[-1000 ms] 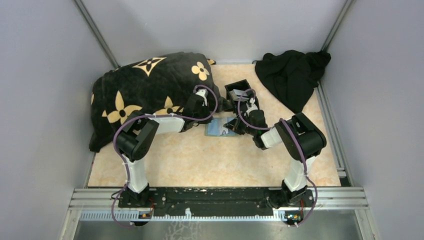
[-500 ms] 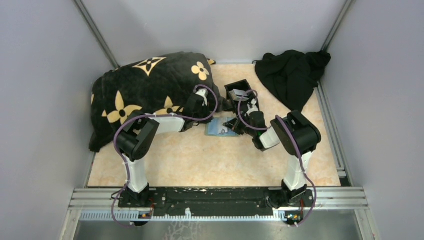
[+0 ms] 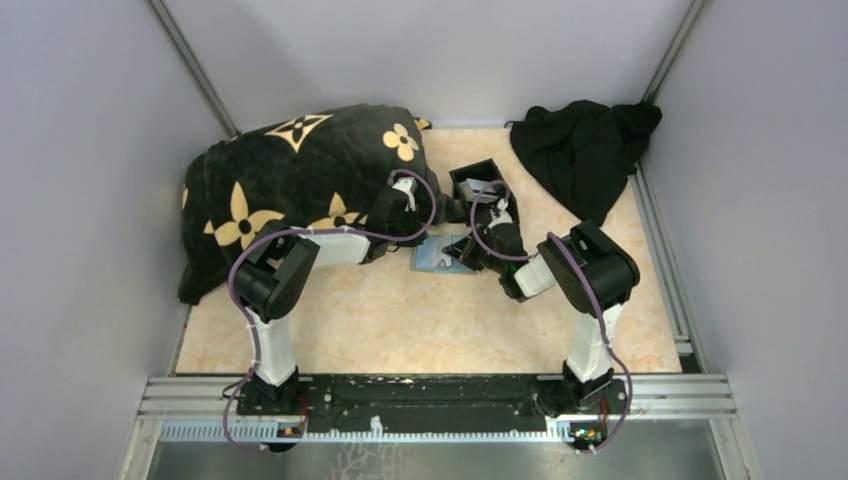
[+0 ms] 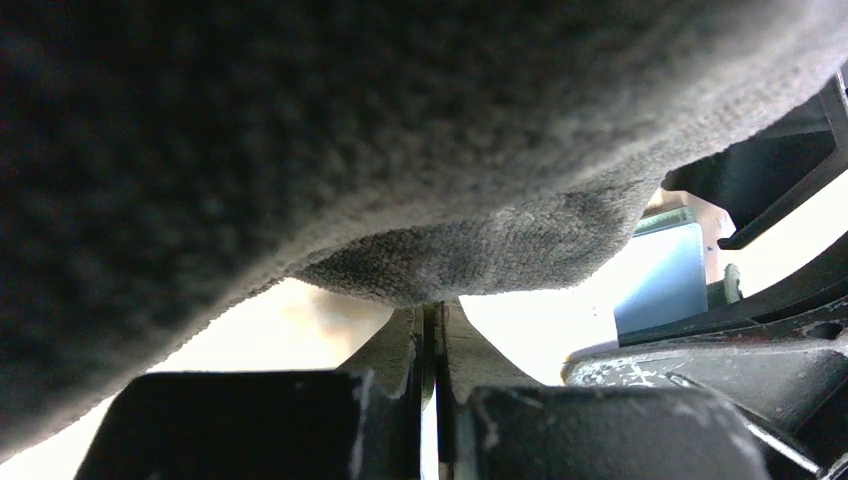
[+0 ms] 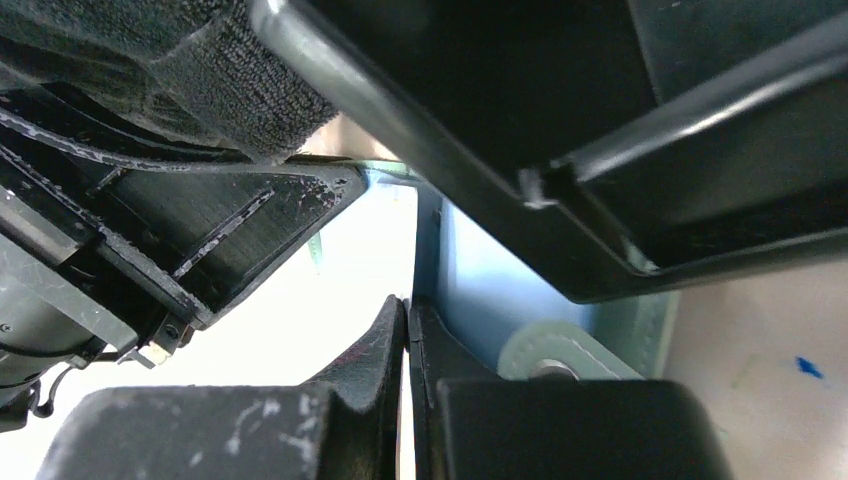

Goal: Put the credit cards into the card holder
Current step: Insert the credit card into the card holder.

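From above, the holder (image 3: 436, 258) lies flat on the table (image 3: 400, 320), near the middle and just beside the blanket (image 3: 290, 185). Both claws meet over it. The left claw (image 3: 426, 233) comes from the blanket side and the right claw (image 3: 463, 252) from the other side. They are too small here to tell how they stand. Just behind them sits the box (image 3: 492, 166). A pale bit inside it may be the cards (image 3: 481, 186).

In the left wrist view, the blanket (image 4: 300, 150) fills most of the picture and hangs right over the claw. The left claw (image 4: 431, 345) is pressed together, and I can see nothing between its tips. Off to the right is a flat, pale blue piece, which I think is part of the holder (image 4: 660, 280). It is apart from the tips.

In the right wrist view, the right claw (image 5: 408, 325) is pressed together too. Its tips sit right at the edge of the holder (image 5: 500, 290). I cannot tell if they pinch a thin flap or only touch it. The left claw (image 5: 200, 230) shows close by on the left, under the blanket (image 5: 220, 70).

I think the step now is getting the holder ready, since no card shows in either claw. Next, one claw should keep the holder steady. The other should go to the box, spread, pinch a card by its edge and slide it flat into a slit. The blanket is close and could get in the way.
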Controlling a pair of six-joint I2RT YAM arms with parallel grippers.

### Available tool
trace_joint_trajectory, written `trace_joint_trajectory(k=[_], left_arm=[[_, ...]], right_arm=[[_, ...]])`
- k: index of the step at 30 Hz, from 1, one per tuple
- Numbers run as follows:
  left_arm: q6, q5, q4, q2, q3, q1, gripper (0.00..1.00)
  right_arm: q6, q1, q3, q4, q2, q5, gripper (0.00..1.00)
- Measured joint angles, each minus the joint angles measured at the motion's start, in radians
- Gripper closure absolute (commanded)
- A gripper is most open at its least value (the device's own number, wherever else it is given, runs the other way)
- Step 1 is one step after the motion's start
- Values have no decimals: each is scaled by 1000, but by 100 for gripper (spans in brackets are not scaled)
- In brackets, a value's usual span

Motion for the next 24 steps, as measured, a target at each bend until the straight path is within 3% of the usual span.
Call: trace_joint_trajectory(k=[4, 5, 8, 11, 24], left_arm=[[0, 3, 7, 0, -4, 0, 100], [0, 3, 10, 0, -5, 0, 100], [0, 3, 14, -1, -8, 0, 100], [0, 3, 21, -2, -13, 0, 100], [-8, 24, 53, -6, -25, -10, 100]], right_arm=[[-13, 29, 26, -50, -3, 30, 100], [-16, 34, 31, -66, -6, 37, 95], [-33, 43, 48, -121, -25, 53, 60], [-63, 67, 80, -182, -56, 74, 41], [-203, 115, 192, -486, -133, 192, 38]])
